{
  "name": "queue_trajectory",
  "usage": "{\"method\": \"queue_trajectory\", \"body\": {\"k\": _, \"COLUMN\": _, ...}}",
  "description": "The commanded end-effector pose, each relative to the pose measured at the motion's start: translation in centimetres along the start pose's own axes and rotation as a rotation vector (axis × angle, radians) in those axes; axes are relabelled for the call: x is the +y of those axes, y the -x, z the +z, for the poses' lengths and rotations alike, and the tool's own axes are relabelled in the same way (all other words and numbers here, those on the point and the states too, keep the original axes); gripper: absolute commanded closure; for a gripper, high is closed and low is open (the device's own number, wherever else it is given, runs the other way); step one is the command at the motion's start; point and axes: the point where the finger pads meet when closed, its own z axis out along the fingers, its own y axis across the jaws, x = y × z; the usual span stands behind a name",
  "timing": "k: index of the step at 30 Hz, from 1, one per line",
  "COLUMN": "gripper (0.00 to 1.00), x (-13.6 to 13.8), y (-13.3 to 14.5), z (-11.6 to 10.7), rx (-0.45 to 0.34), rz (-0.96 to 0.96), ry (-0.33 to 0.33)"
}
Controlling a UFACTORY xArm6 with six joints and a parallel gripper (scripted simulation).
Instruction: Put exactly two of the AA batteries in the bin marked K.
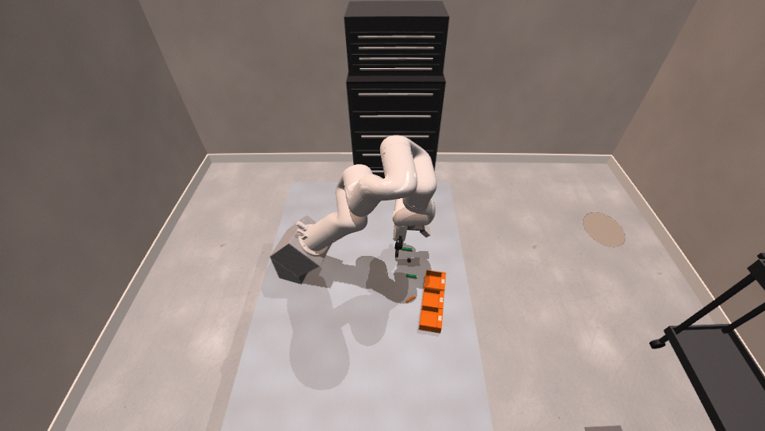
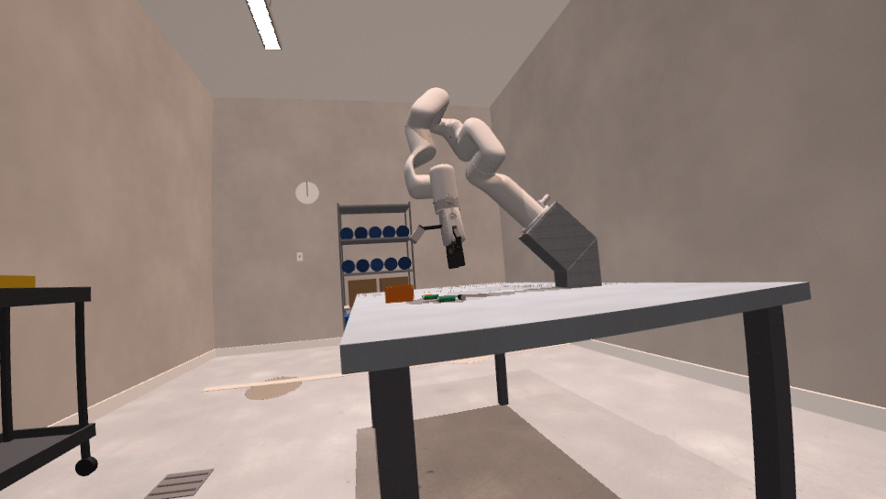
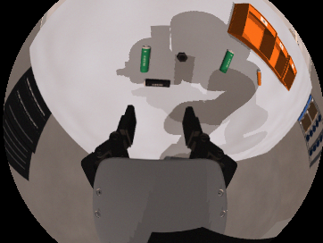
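Three bins [image 1: 435, 281] [image 1: 432, 299] [image 1: 431, 319] [image 2: 399, 293] [image 3: 252, 27] [image 3: 270, 49] [image 3: 290, 74], two green batteries [image 1: 407, 249] [image 1: 411, 276] [image 2: 430, 296] [image 2: 447, 298] [image 3: 145, 59] [image 3: 227, 61], one black cylinder [image 3: 157, 82], one nut [image 1: 409, 260] [image 3: 182, 57], one orange stick [image 1: 410, 299] [image 3: 259, 78]

Plain brownish-grey walls closed the room in on every side we could see, and down below ran a pale, mottled floor [image 1: 540, 321] [image 2: 279, 434] with a round tan patch [image 1: 603, 229] [image 2: 273, 388] on it! Against one wall stood the tall black drawer cabinet [image 1: 396, 104] [image 3: 27, 127], its pale handles stacked in rows. Over on another wall, a round clock [image 2: 306, 193] hung above and left of a grey shelf unit [image 2: 339, 248], which carried two rows of blue round things. A black cart [image 1: 698, 326] [image 2: 46, 293] held the side, something yellow [image 2: 16, 282] on top, and overhead a long ceiling light [image 2: 264, 25] glowed white!
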Motion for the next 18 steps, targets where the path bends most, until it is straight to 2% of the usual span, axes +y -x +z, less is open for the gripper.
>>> {"method": "queue_trajectory", "body": {"k": 1, "gripper": 0.29, "x": -1.7, "y": 0.87, "z": 1.58, "rx": 0.078, "rz": 0.018, "ry": 0.033}}
{"method": "queue_trajectory", "body": {"k": 18, "gripper": 0.29, "x": -1.2, "y": 0.58, "z": 1.54, "rx": 0.078, "rz": 0.018, "ry": 0.033}}
